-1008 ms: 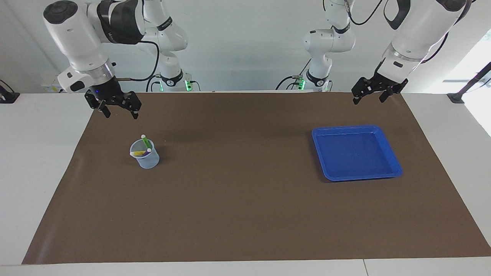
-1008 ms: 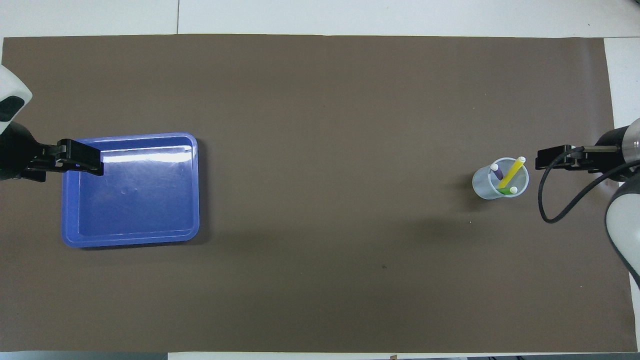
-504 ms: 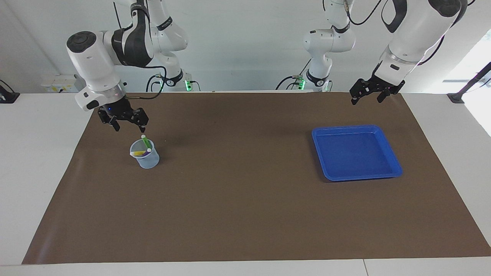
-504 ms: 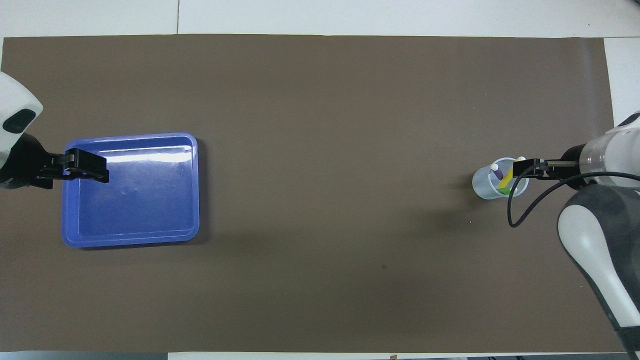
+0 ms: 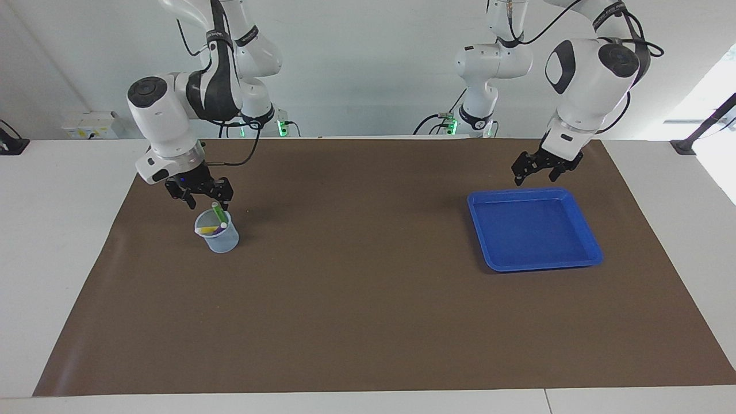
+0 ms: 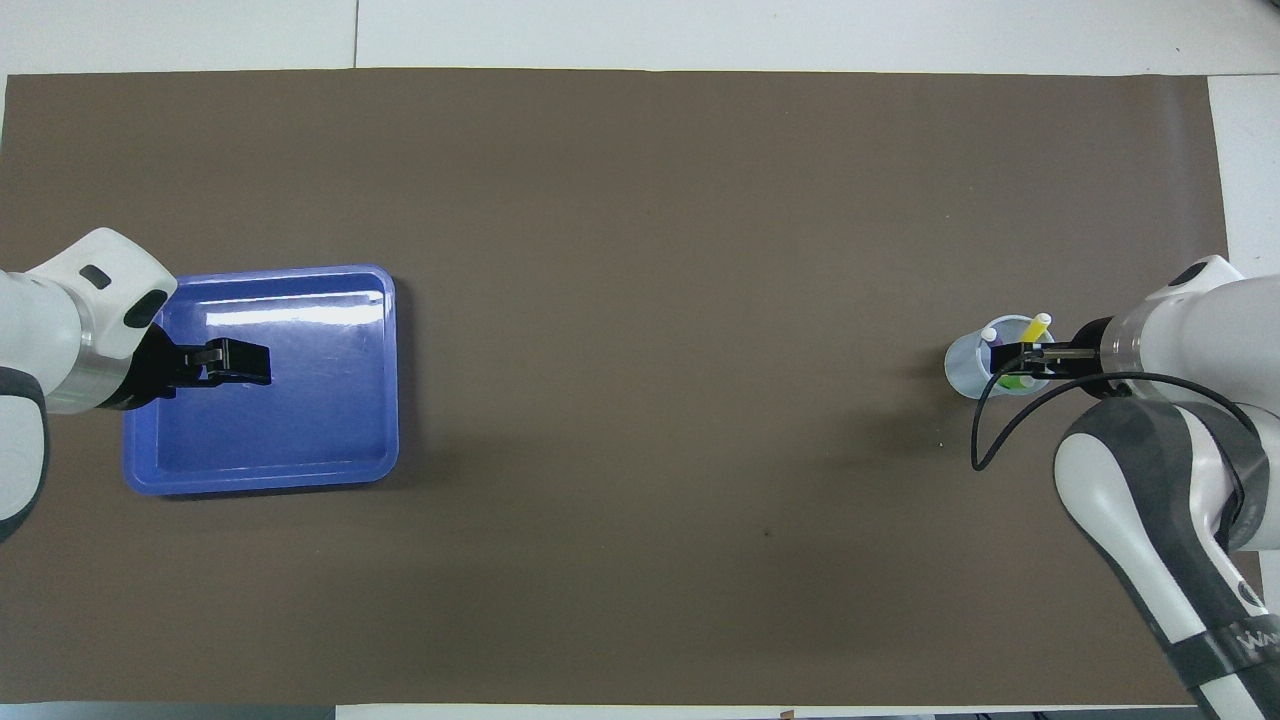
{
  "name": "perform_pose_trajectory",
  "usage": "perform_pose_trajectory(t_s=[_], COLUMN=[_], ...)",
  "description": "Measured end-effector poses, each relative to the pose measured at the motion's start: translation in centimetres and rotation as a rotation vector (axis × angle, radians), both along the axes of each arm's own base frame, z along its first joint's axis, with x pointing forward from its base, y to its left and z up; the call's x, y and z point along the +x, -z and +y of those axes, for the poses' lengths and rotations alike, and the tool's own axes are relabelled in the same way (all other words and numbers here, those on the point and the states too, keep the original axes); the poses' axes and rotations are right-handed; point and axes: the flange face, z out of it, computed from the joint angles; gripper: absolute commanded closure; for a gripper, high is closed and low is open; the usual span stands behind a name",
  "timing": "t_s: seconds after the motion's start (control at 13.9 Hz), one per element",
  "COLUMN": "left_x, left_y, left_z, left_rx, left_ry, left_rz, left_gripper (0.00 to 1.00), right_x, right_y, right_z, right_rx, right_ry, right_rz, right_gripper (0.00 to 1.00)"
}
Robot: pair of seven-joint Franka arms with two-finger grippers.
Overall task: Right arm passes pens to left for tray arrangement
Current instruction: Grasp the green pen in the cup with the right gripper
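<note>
Toward the right arm's end of the table: small translucent pale-blue cup (image 5: pixel 221 240) (image 6: pixel 962 372), round, upright on the matte brown mat (image 5: pixel 368 299) (image 6: pixel 640 200). Inside the cup, three thin cylindrical pens, each tipped with a pale whitish end. Green pen (image 5: pixel 218 213) (image 6: pixel 1025 382) leaning and standing proud of the rim. Yellow pen (image 5: pixel 207 230) (image 6: pixel 1034 327) slanted across the mouth. Purple pen (image 5: pixel 221 229) (image 6: pixel 992 342) low against the wall. Right gripper (image 5: pixel 207 202) (image 6: pixel 1022 356), black, on a white arm with silver wrist ring and looping black cable, lowered to the cup's mouth. Fingers (image 5: pixel 189 201) parted, one on each side of the green pen's pale end; contact with the pen not determinable, nothing lifted. Toward the left arm's end: tray (image 5: pixel 535 233) (image 6: pixel 300 430), shallow, square, bright-blue glossy plastic, rounded corners, raised rim, flat on the mat and holding no pen. Left gripper (image 5: pixel 535 180) (image 6: pixel 248 362), black, raised over the tray and clear of it, fingers spread wide, gripping nothing; arm coming down toward the tray. Mat smooth and unwrinkled, covering most of a white tabletop (image 5: pixel 57 230) (image 6: pixel 800 30) that shows bare at the margins. Cup and tray well apart, at opposite ends of the mat.
</note>
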Motion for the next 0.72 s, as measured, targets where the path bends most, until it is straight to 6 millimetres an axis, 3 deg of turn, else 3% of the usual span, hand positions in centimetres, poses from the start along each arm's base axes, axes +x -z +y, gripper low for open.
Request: perform_pose_trajectory(t_s=[0.29, 0.5, 0.58, 0.65, 0.72], left_x=[-0.2, -0.1, -0.1, 0.0, 0.1], left_y=[1.2, 1.6, 1.9, 2.0, 2.1], left_z=[0.2, 0.3, 0.4, 0.5, 0.5], left_rx=[0.001, 0.001, 0.001, 0.001, 0.001], left_ry=[-0.003, -0.007, -0.008, -0.009, -0.011], left_rz=[0.007, 0.012, 0.015, 0.017, 0.017], left_gripper=[0.00, 0.00, 0.00, 0.00, 0.00], right_x=[-0.3, -0.5, -0.6, -0.6, -0.6], right_y=[0.5, 1.0, 1.0, 1.0, 1.0], right_z=[0.1, 0.2, 0.3, 0.5, 0.6], right_rx=[0.000, 0.000, 0.000, 0.000, 0.000], right_ry=[-0.002, -0.005, -0.008, -0.011, -0.014], right_rz=[0.008, 0.018, 0.019, 0.019, 0.019], right_gripper=[0.23, 0.37, 0.71, 0.96, 1.00])
